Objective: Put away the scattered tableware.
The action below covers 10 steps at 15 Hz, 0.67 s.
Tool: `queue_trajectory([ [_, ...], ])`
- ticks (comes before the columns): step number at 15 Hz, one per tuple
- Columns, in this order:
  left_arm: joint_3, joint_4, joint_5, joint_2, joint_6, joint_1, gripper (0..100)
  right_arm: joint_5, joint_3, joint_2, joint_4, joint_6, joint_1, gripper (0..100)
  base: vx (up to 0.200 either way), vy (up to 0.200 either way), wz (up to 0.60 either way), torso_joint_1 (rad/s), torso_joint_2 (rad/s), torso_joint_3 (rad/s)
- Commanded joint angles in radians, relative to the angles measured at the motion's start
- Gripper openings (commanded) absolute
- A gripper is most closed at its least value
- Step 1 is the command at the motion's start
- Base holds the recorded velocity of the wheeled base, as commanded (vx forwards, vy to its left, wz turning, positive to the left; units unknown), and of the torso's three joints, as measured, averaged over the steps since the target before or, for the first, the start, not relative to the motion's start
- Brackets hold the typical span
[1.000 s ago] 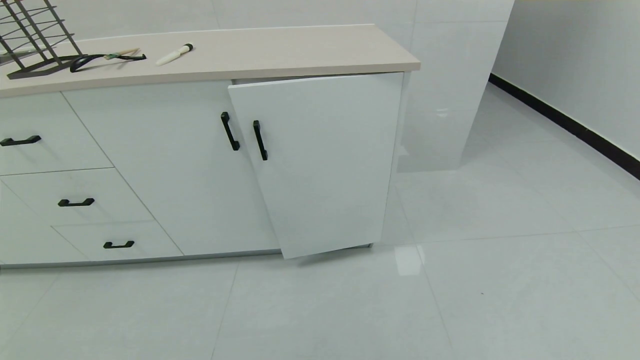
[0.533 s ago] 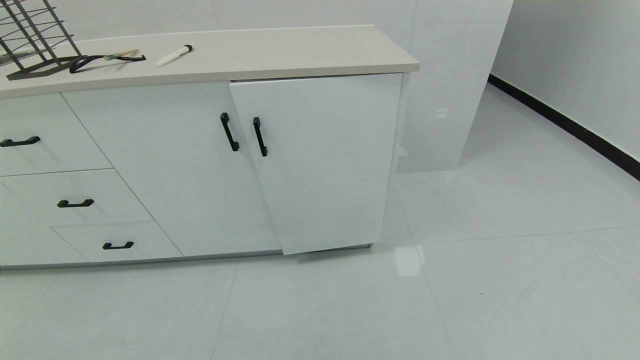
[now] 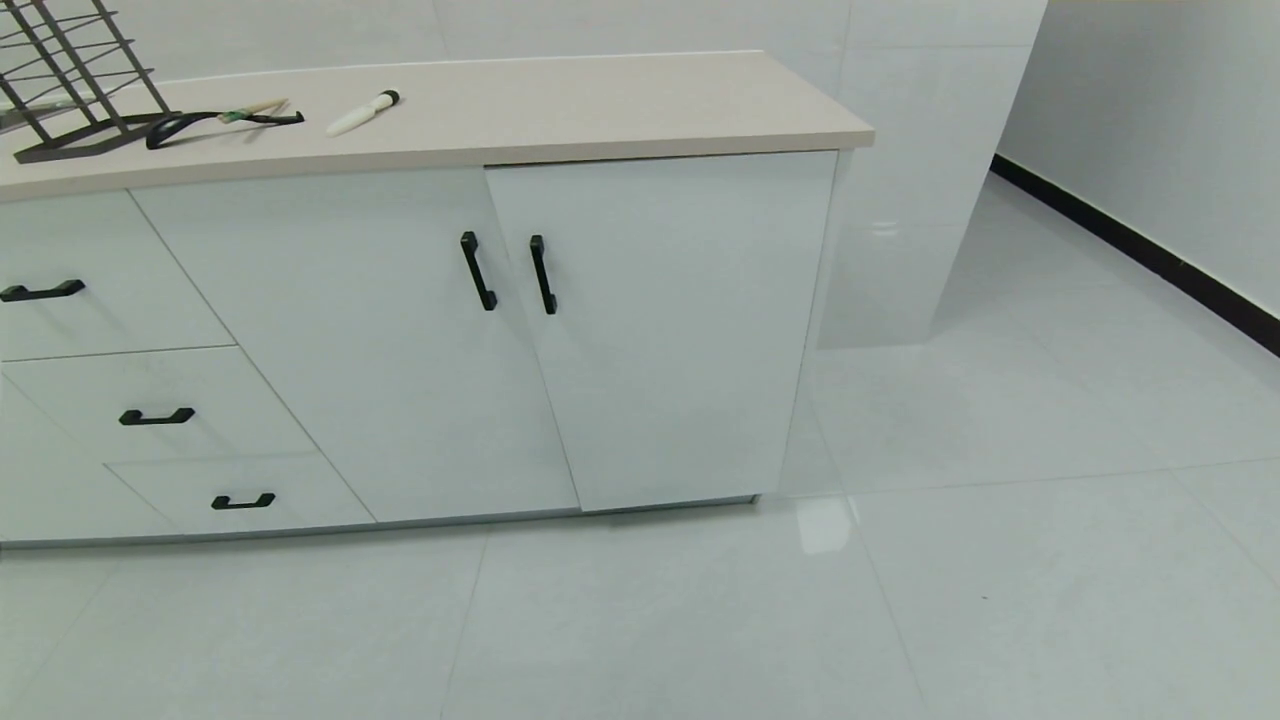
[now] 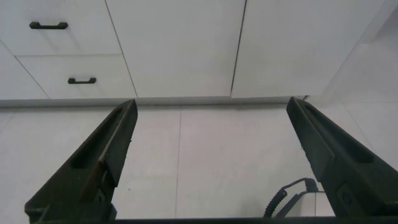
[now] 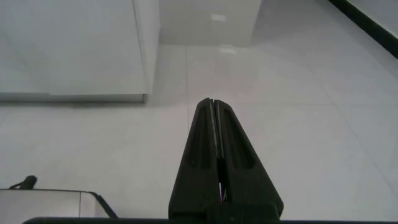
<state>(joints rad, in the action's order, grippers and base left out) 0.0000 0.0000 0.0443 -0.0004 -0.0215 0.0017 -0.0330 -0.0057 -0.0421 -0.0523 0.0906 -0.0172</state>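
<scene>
My left gripper (image 4: 210, 104) hung spread wide and my right gripper (image 5: 213, 102) pinched together, both empty. The white knife (image 3: 362, 110) lay on the counter (image 3: 600, 100). I judged that collecting it came next, which called for reaching up.

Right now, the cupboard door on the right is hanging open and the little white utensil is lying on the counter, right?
Not quite. The head view shows the right cupboard door shut, not hanging open. The little white utensil does lie on the counter.

There are two cabinet doors (image 3: 660, 320), three drawers (image 3: 150, 385), one wire rack (image 3: 75, 140) and perhaps three utensils (image 3: 362, 111).
</scene>
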Motion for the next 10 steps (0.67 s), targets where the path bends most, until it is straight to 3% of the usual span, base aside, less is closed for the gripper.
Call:
queue_trajectory([
  [1,0.0,0.0,0.0,0.0,0.0,0.001,100,0.07,0.001,0.042,0.0,-0.006,0.014,0,0.0,0.0,0.0,0.0,0.0,0.0],
  [5,0.0,0.0,0.0,0.0,0.002,0.001,100,0.146,0.006,0.042,-0.014,0.001,0.016,0,0.0,0.2,0.0,0.0,0.0,0.005],
  [7,0.0,0.0,0.0,0.0,-0.002,0.001,100,0.105,0.004,0.042,0.058,-0.015,0.016,0,0.0,0.2,0.0,0.0,0.0,0.0],
  [10,0.0,0.0,0.0,0.0,0.0,0.0,100,0.088,0.006,0.042,0.052,-0.049,0.016,0,0.0,0.2,0.0,0.005,0.0,0.002],
])
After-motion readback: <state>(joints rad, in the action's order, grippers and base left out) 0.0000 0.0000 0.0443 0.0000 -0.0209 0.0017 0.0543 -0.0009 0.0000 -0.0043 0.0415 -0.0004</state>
